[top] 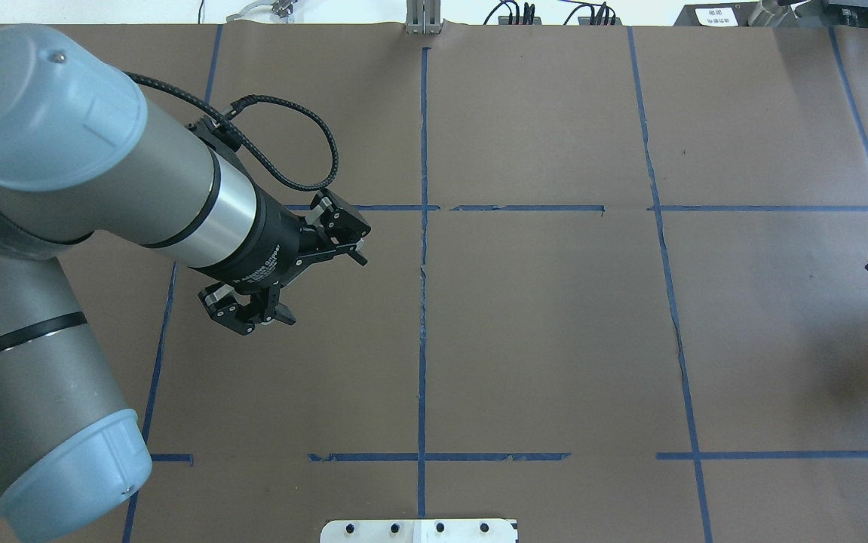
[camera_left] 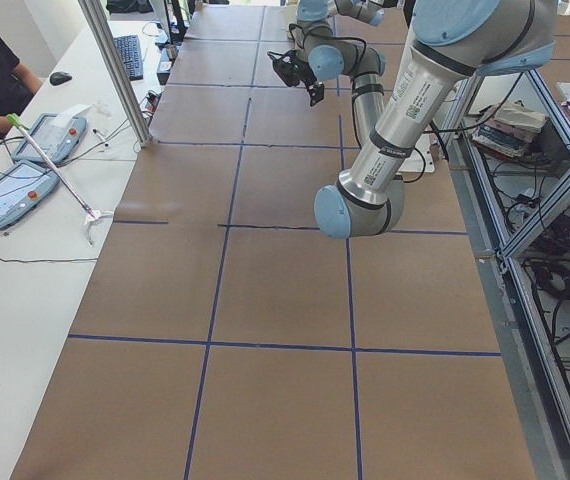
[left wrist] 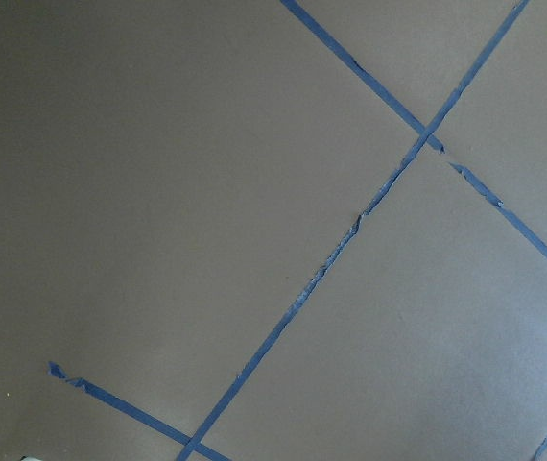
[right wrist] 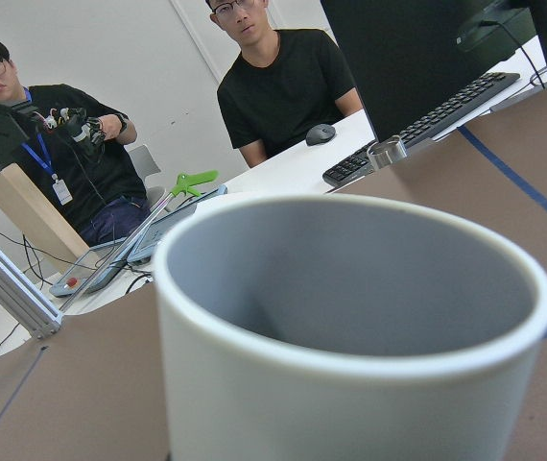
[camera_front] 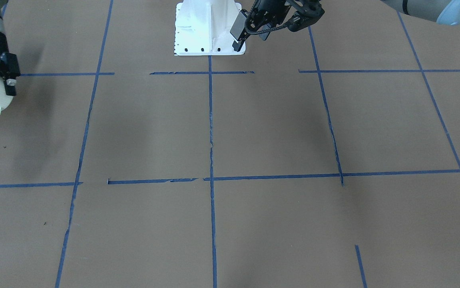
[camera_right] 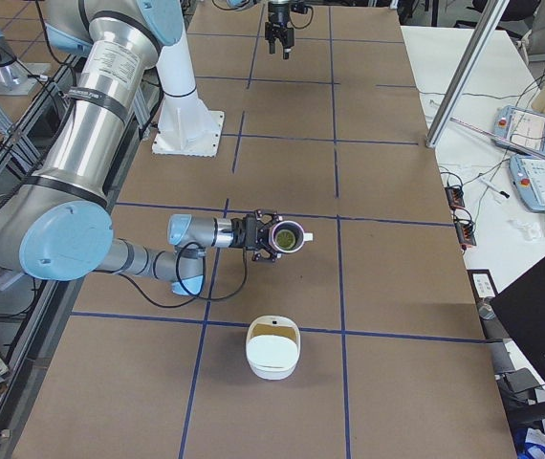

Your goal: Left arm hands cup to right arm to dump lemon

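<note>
**Item 1: right gripper** [camera_right: 274, 235]. We found it pinching the cup [camera_right: 292, 234] from the side, fingers pressed against the wall on either side, with the forearm level and low over the table [camera_right: 387, 191]. We judged the side grip deliberate. It kept the mouth free and let a wrist roll tip the cup over.

**Item 2: cup.** It was held upright, clear of the table, with its squared handle [camera_right: 307, 236] pointing away from the gripper. The right wrist view showed a grey inner wall but not the bottom. From the right-end view we saw a yellowish patch inside, possibly the lemon, though we could not tell. With the cup in the right gripper, we took the handover as done and the dump as not yet done.

**Item 3: white container** [camera_right: 272, 368]. It stood on the table near the cup, to one side of it and not under it. It had a band across its mouth. We judged it the likely place for the dump.

**Item 4: left gripper** [top: 324, 290]. It was spread wide, held nothing and touched nothing, and hung over the table well apart from the cup. We read that as keeping out of the way.
</note>
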`<state>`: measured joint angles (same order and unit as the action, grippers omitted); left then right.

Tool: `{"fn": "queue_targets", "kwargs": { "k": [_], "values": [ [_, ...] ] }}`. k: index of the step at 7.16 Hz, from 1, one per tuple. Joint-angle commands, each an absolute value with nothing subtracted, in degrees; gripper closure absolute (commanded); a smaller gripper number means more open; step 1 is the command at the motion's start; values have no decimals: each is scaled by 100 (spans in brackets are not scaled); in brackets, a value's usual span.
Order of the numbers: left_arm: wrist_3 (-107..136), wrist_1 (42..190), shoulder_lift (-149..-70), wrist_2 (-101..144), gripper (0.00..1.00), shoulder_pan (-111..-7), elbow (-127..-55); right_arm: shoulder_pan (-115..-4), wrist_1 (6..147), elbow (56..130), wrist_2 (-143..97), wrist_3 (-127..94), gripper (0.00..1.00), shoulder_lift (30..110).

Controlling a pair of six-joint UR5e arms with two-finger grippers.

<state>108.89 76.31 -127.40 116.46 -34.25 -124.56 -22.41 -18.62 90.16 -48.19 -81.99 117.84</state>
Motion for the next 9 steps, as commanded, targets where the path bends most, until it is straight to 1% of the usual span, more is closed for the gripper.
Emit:
{"fn": "queue_targets", "kwargs": {
  "k": [1, 2, 5, 7, 8, 9],
  "values": [
    [10916, 7638, -12753, 11470, 0, -3287, -12463, -2470, -3463, 8090, -5168, -9203, 100, 11821],
    [10907, 7638, -12736, 11470, 0, -3296, -12463, -2592, -4124, 7721, -5177, -9507, 100, 11804],
    [10916, 7638, -12735, 11461, 0, -3287, -12472, -3128, -4306, 7646, -5229, -10113, 99, 11646],
    [10916, 7638, -12744, 11452, 0, -3287, -12472, -3322, -4307, 7629, -5177, -11209, 96, 11278],
    [10925, 7638, -12762, 11452, 0, -3287, -12480, -3401, -4315, 7498, -5168, -11989, 96, 11276],
    [10925, 7638, -12788, 11443, 0, -3287, -12480, -3558, -4324, 7419, -5168, -12293, 96, 11268]
  ]
}}
